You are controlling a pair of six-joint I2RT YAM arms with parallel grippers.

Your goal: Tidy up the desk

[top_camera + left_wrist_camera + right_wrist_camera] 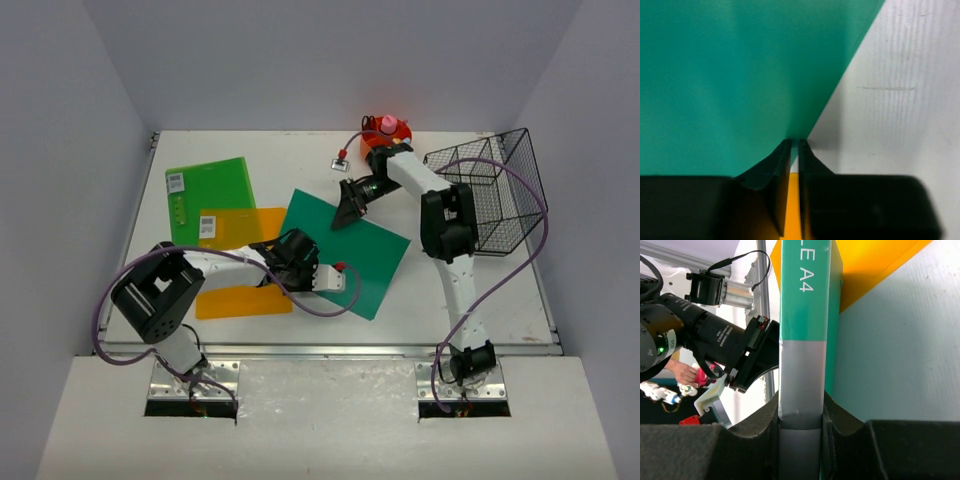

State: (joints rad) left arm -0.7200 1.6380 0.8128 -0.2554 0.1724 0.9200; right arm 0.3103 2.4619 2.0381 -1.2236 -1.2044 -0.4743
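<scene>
The white desk (500, 300) holds a teal folder (375, 265) lying askew in the middle. My right gripper (350, 208) is shut on its far edge; the right wrist view shows the grey-taped spine (802, 375) clamped between the jaws of that gripper (801, 401). My left gripper (286, 247) sits at the folder's near-left corner. In the left wrist view this gripper (795, 143) has its jaws a thin slit apart. The teal folder (740, 75) starts at their tips, and an orange folder (792, 200) shows through the slit.
A light green folder (210, 195) lies at the back left, with the orange folder (240, 300) overlapping it towards the front. A black wire basket (495, 200) stands at the right edge. A red container with a pink object (385, 130) in it sits at the back.
</scene>
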